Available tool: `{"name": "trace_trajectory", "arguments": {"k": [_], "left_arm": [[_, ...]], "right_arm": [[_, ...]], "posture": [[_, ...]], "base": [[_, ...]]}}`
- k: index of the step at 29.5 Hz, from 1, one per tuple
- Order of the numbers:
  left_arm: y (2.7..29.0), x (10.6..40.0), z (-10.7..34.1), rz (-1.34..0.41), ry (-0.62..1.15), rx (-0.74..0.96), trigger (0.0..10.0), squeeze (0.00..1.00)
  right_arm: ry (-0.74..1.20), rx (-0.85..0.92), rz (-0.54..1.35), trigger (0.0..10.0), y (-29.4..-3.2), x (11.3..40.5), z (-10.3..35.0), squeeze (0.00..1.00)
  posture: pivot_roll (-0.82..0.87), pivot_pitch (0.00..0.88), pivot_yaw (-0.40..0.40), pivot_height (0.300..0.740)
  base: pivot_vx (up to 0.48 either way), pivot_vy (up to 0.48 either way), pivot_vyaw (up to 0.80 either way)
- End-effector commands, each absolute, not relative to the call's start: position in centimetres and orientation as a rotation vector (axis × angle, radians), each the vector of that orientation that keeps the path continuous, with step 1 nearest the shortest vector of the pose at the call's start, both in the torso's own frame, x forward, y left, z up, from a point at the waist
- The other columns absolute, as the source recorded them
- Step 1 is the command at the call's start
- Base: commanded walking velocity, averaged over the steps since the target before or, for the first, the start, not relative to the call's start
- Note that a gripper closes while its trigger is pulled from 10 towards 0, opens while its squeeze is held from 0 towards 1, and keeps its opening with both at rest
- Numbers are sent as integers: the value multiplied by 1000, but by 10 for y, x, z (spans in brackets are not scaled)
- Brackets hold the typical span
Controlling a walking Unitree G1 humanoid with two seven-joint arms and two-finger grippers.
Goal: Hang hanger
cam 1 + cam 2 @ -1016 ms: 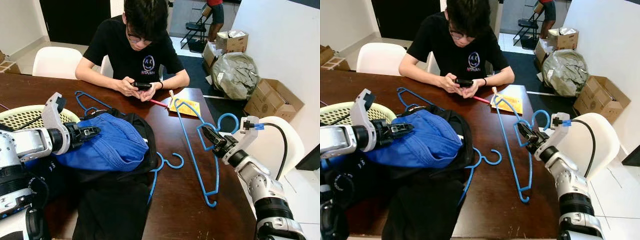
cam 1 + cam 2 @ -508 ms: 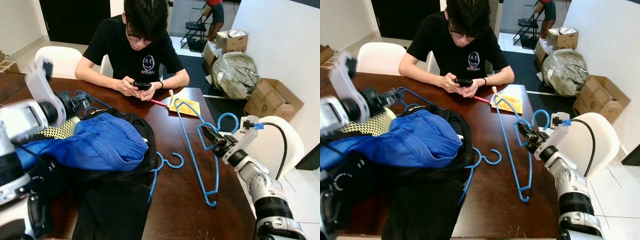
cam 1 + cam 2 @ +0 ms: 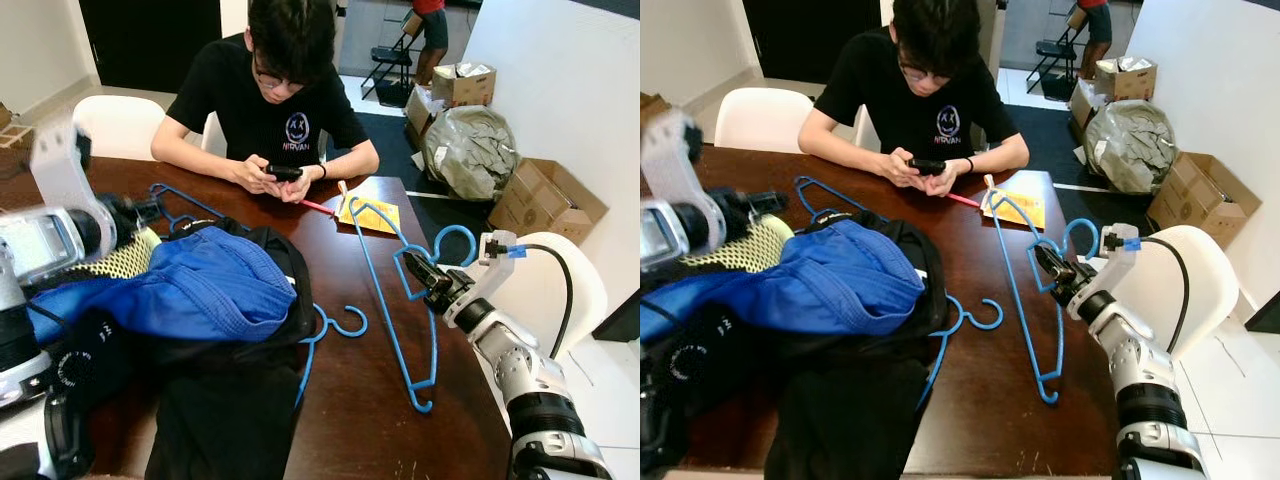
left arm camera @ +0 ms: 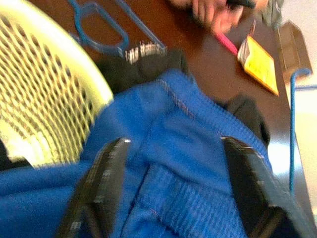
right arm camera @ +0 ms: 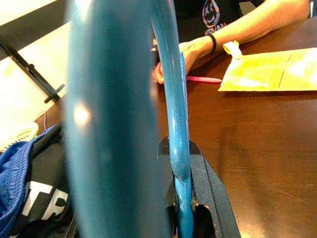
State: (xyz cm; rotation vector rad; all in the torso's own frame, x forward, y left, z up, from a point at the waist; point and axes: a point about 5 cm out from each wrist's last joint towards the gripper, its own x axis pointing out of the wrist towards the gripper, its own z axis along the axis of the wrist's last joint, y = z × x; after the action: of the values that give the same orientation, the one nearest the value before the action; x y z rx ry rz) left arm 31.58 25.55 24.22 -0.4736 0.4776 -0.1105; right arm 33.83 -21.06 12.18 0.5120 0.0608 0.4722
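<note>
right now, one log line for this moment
right gripper: shut on hanger | left gripper: open over blue garment | hanger: held above table

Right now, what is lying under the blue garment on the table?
Under the blue garment lies black clothing, and a blue hanger's hook sticks out beside it. The rest of that hanger is covered, so its position cannot be seen.
</note>
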Motion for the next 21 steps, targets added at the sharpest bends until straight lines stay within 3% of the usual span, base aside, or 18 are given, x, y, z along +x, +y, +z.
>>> {"name": "trace_trajectory", "arguments": {"k": [1,18,19,20,21], "left_arm": [[251,315,237,-152,511,-499,10000,1000],[234,320,206,-247,630,-598,10000,1000],[233,320,203,-252,645,-607,10000,278],[233,320,203,-252,645,-607,10000,278],[233,319,200,-254,656,-615,10000,16]], "right_arm": [[76,510,457,10000,-210,336,116,0],[76,511,454,10000,-211,335,115,0],[76,511,453,10000,-211,335,115,0],[76,511,453,10000,-211,335,115,0],[76,511,452,10000,-211,334,115,0]], "posture": [[93,0,-73,740],[79,0,-68,740],[79,0,-68,740],[79,0,-68,740],[79,0,-69,740]], "base": [[0,0,0],[0,0,0],[0,0,0],[0,0,0],[0,0,0]]}}
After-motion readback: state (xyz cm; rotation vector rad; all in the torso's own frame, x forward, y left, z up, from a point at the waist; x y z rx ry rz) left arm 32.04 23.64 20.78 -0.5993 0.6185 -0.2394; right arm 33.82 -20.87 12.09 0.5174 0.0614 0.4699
